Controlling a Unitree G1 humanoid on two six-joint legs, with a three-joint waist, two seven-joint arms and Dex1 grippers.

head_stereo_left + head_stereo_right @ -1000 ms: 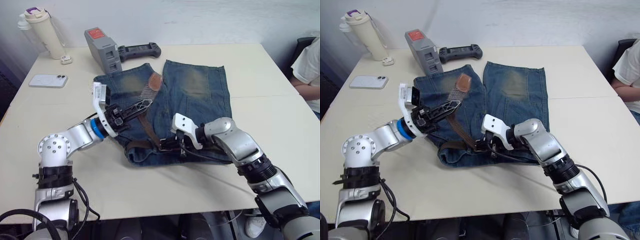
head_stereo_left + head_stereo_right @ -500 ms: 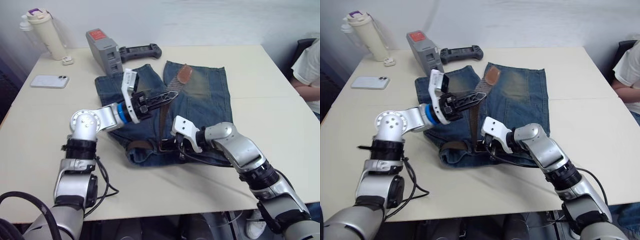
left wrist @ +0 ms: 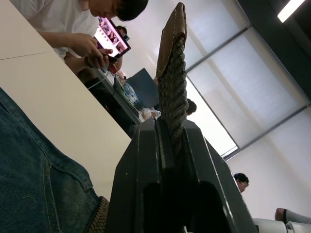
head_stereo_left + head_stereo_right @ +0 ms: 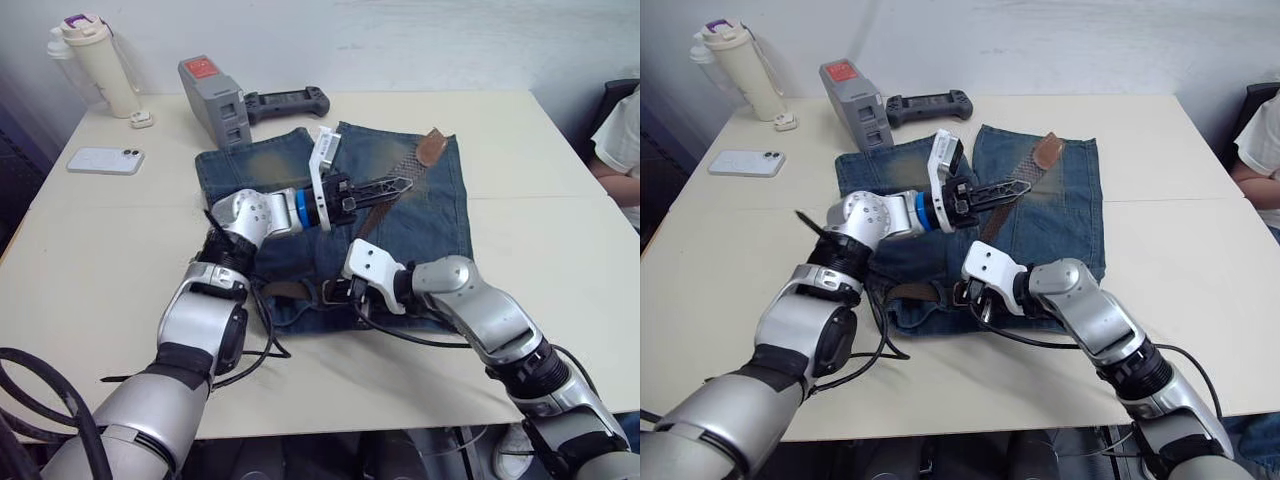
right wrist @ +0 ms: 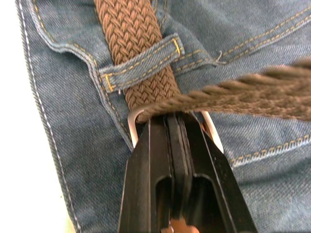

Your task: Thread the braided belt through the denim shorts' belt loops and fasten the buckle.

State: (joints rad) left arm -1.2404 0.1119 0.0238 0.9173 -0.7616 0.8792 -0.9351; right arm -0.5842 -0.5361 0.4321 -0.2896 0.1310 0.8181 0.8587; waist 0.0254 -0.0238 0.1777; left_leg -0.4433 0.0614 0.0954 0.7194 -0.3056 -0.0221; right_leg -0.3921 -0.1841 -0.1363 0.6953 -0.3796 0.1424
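Judging by the shorts (image 4: 340, 215), threading looks done: the belt (image 5: 141, 53) is seen under a loop (image 5: 141, 68) at the waistband, the buckle (image 5: 133, 119) pinned by the closed right gripper (image 4: 350, 292); the closed left gripper (image 4: 392, 184) clamps the tail above the shorts; fastening remains

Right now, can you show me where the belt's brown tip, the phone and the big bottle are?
braided belt (image 4: 432, 147), left eye view, its leather tip.
phone (image 4: 105, 160), left eye view, its middle.
bottle (image 4: 95, 62), left eye view, its body.
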